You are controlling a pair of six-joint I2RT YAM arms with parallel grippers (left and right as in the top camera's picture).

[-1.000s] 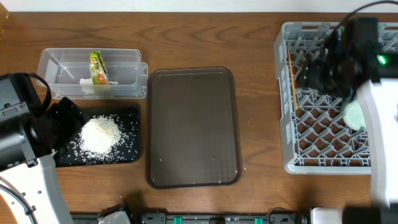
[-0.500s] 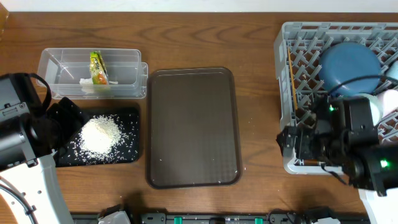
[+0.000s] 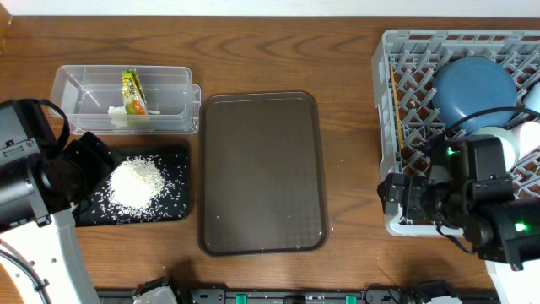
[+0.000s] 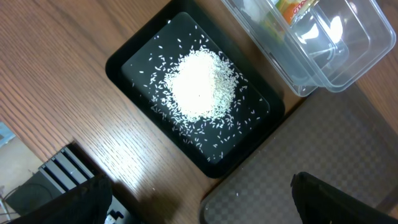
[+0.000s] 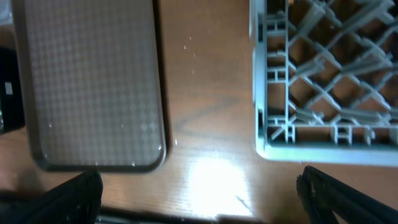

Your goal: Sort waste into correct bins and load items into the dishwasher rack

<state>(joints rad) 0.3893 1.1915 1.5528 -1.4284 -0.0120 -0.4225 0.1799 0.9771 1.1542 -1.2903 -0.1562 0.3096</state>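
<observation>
The rice heap [image 3: 135, 181] lies in the black tray [image 3: 181, 152]. Behind it, the clear tub [image 3: 84, 89] holds the yellow-green wrapper [image 3: 133, 91] and a white tissue [image 3: 118, 115]. The grey rack [image 3: 384, 127] at the right carries the dark-blue dish [image 3: 474, 89], a wooden stick [image 3: 397, 114] along its left wall, a pale bowl [image 3: 499, 139] and a pink-white cup [image 3: 531, 139]. My left gripper [image 4: 199, 205] hangs open and empty over the table's front, near the black tray [image 4: 124, 56]. My right gripper [image 5: 199, 196] is open and empty above the wood by the rack's front-left corner [image 5: 267, 146].
A large brown serving tray [image 3: 261, 173] lies mid-table between the bins and the rack, with a few stray grains on it. My right arm [image 3: 472, 203] covers the rack's front edge. A light-blue bowl [image 3: 533, 97] peeks in at the right edge.
My right arm has pulled back from over the rack to its front-left corner, uncovering the dark-blue dish, and its jaws have opened wide. The left arm has not moved.
</observation>
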